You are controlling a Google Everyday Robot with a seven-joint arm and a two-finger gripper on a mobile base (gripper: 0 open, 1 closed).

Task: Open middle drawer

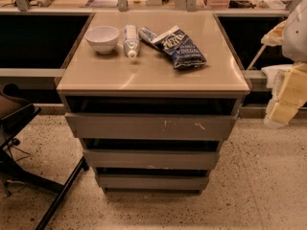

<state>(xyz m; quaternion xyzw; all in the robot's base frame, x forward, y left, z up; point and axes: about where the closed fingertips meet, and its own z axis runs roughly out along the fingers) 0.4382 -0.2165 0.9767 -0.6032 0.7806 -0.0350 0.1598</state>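
One gripper (283, 107) beside three drawers (151, 159)

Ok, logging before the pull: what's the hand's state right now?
Hand: at the right edge of the view, apart from the middle drawer; fully open.

Warm, dim light is cast from above. A soft sheen is noted on the cabinet top (153, 75) toward its near edge. Black shadow is seen in the gap above the middle drawer (151, 159) and in the far recesses. The gripper (283, 107), at the right edge, is lit pale yellow.
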